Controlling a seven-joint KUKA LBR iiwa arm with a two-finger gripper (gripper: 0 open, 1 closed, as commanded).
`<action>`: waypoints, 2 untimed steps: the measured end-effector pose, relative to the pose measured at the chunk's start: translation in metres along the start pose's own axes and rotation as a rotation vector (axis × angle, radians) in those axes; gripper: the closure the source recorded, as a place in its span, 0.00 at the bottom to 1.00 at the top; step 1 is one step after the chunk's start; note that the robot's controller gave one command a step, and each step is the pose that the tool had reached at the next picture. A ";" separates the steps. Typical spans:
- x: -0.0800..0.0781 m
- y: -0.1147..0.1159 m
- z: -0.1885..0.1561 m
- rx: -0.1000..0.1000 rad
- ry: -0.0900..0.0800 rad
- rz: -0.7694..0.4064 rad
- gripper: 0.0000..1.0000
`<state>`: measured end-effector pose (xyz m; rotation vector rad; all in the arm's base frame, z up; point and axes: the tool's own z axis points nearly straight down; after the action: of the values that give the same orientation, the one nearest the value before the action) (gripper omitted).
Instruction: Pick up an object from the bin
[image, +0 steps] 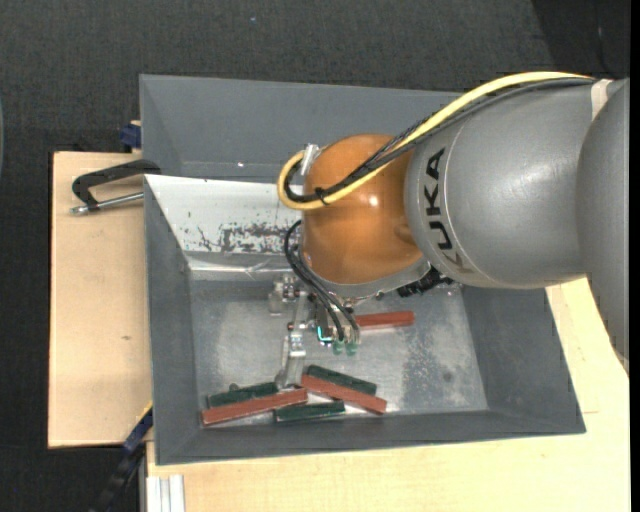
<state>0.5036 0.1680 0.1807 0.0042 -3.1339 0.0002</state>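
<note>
Your gripper (292, 372) hangs low over the near side of the bin (166, 330). Its tip is at a small heap of flat strips, touching or just above them; you cannot tell which. Nearest lies a long red-brown strip (250, 404), almost level. A second red-brown strip (350, 394) slants off to its right, and dark green strips (312, 413) are tucked between and under them. Another red-brown strip (388, 320) lies apart, farther back, its left end hidden behind the wrist below the orange cover (355, 215). Whether the gripper is spread or pressed together, you cannot make out.
</note>
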 end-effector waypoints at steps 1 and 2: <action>-0.002 -0.001 -0.004 -0.002 -0.008 0.002 0.00; -0.017 0.029 0.024 -0.003 -0.015 0.052 0.00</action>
<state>0.5199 0.1968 0.1564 -0.0775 -3.1474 -0.0037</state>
